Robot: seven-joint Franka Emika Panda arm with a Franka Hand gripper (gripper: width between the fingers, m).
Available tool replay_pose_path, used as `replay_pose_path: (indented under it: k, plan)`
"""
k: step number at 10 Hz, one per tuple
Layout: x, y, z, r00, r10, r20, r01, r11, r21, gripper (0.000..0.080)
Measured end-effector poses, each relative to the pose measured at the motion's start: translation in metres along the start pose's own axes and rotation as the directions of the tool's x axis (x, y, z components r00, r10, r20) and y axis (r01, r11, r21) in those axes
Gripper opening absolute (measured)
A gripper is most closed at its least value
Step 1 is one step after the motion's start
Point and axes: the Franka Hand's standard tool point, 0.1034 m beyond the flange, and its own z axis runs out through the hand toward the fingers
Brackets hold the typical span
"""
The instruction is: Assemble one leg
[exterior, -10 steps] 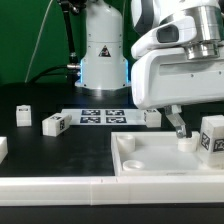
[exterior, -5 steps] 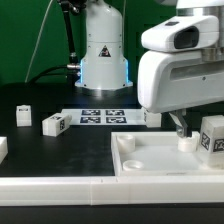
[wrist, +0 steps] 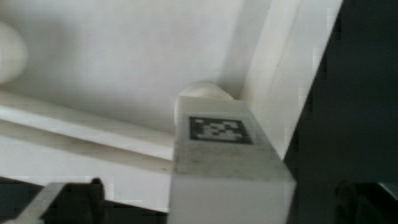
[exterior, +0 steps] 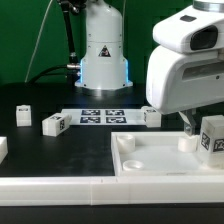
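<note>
At the exterior view's right edge, leg: a small white plastic oblong leg [exterior: 212,137] with a black-and-white square tag on its face, standing upright.
Leg's seat: inside the large white square plastic piece [exterior: 160,158] with a raised rim and round corner sockets. It stands close against the rim at the near corner on the exterior view's right. Whether it sits in a socket cannot be told.
Gripper: the white two-finger gripper [exterior: 200,128] hangs over that corner. One dark finger [exterior: 187,123] reaches down just above a round socket [exterior: 186,143], beside the leg.
Jaws: spread wide and holding nothing. In the wrist view the leg [wrist: 228,150] stands in the gap, apart from the one fingertip [wrist: 63,203] that shows; the other cannot be made out.
Loose legs: matching white tagged blocks lie on the black table [exterior: 80,150], well apart from the square piece, at [exterior: 22,114], [exterior: 54,124] and [exterior: 152,115].
Marker board: the thin flat white marker board [exterior: 100,117] lies between the loose legs.
Robot base: the white robot base [exterior: 103,50] stands behind the marker board.
</note>
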Motion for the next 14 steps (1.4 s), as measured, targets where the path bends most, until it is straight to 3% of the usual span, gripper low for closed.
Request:
replay_pose_path:
  k: [2,3,4,7,9,12,14]
  plan:
    - [0.0000,0.0002,0.0002,1.000,0.000,0.000,0.000,1.000,0.000,0.0417]
    - [0.0000,0.0001,0.0002,1.000,0.000,0.000,0.000,1.000,0.000,0.0417]
    - [0.0000,0.0002,0.0002,1.000,0.000,0.000,0.000,1.000,0.000,0.0288]
    - [0.0001,0.0002,0.0002,1.000,0.014,-0.001,-0.014,1.000,0.001,0.0288]
    - [-0.0011,0.0004,0.0007,0.971,0.238,-0.035,-0.238,0.971,0.004,0.0288]
    - [-0.0028,0.0003,0.0008,0.843,0.534,-0.059,-0.534,0.845,0.021,0.0290]
    - [-0.0028,0.0020,0.0010,0.687,0.725,-0.052,-0.724,0.688,0.041,0.0290]
